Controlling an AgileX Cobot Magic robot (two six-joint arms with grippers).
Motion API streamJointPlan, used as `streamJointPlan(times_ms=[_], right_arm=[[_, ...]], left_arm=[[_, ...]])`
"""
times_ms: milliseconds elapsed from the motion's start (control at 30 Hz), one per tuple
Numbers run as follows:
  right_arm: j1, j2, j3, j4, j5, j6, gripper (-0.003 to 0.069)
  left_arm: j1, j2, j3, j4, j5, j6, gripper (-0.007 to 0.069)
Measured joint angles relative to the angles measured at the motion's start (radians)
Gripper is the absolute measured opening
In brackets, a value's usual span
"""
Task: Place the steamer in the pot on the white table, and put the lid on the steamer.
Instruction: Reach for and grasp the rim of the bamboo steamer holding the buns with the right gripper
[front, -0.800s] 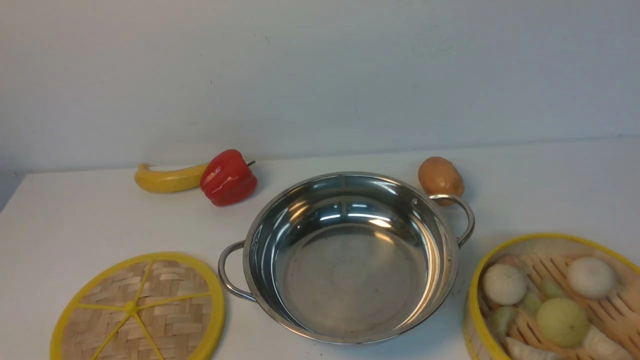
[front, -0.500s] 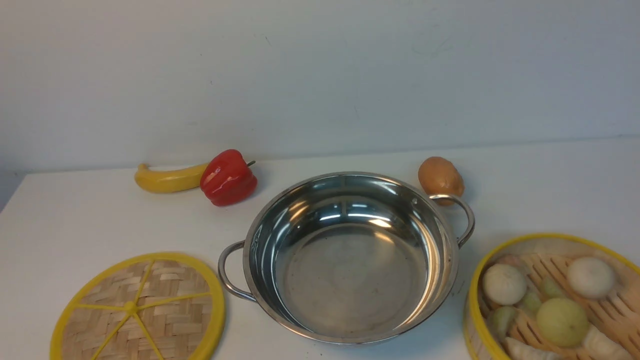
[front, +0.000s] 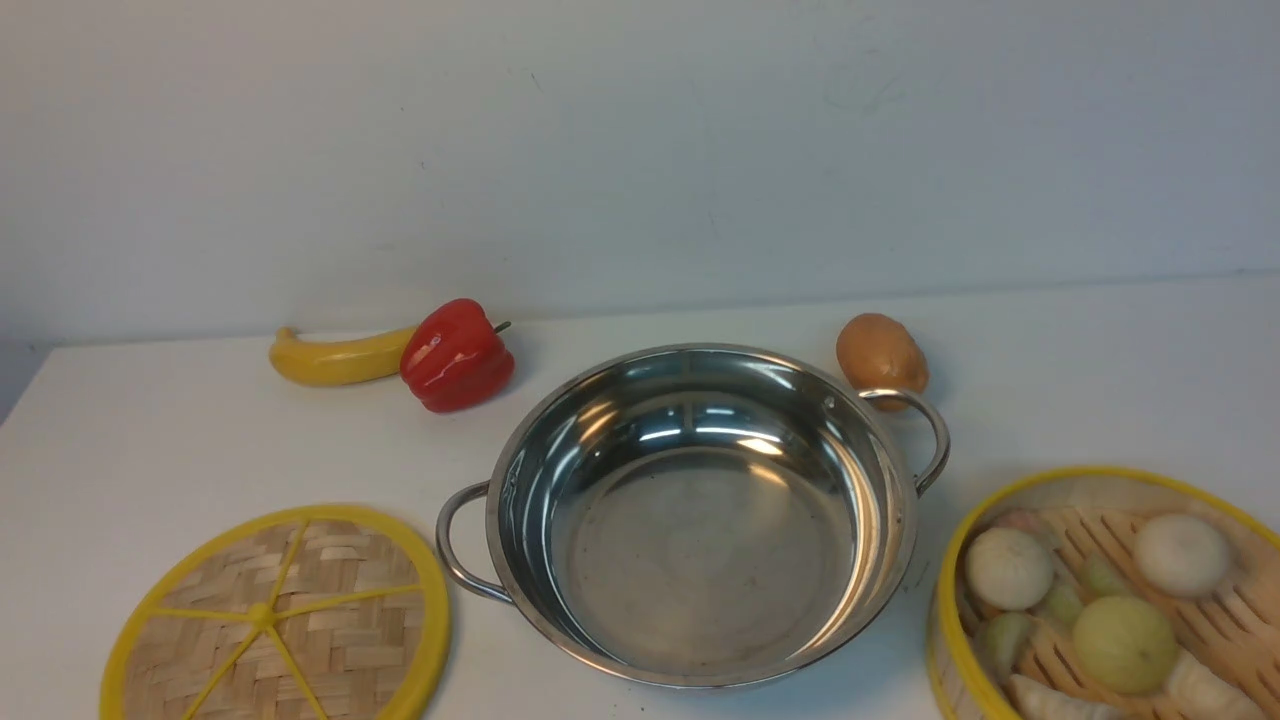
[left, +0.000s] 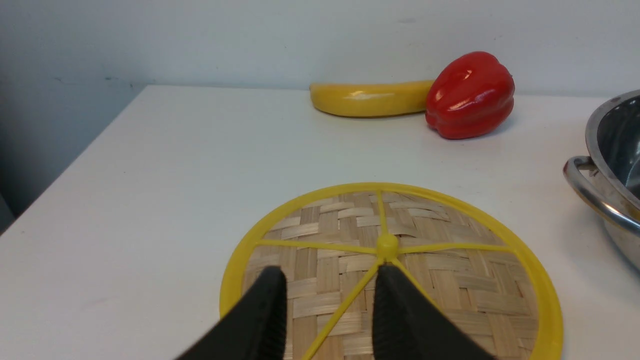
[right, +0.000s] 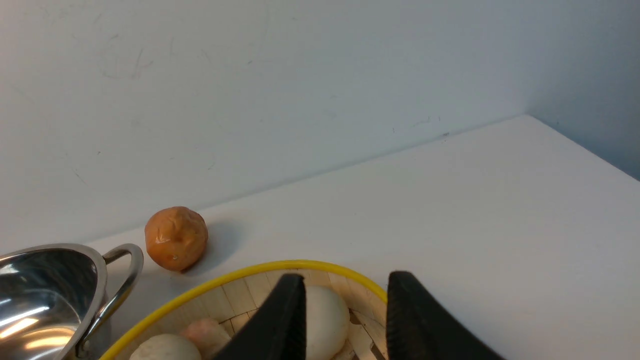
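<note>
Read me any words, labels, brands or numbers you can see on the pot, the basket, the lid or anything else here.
No text anywhere: the pot, the steamer, the lid, the banana, the red pepper, the brown potato, the table and the wall all show plain surfaces, with no label, brand, number or sign.

One pot (front: 700, 560), one steamer (front: 1100, 492), one lid (front: 275, 615) — plus one banana (front: 335, 358), one red pepper (front: 455, 355), one potato (front: 880, 355)
</note>
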Motion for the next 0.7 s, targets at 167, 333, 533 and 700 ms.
streamJointPlan(times_ms=[167,333,533,700], right_arm=[[0.000,0.001,0.000,0.000,0.000,0.000,0.0243],[0.000,0.001,0.000,0.000,0.000,0.000,0.0243],[0.000,0.001,0.000,0.000,0.000,0.000,0.0243],[0.000,0.000,0.000,0.000,0.000,0.000,0.0243]], left_arm=[[0.000,0.000,0.000,0.000,0.000,0.000,0.0241],[0.000,0.000,0.000,0.000,0.000,0.000,0.0241],[0.000,0.000,0.000,-0.068,0.000,-0.028,0.0241],[0.000,0.000,0.000,-0.282,0.000,-0.097,0.0241]])
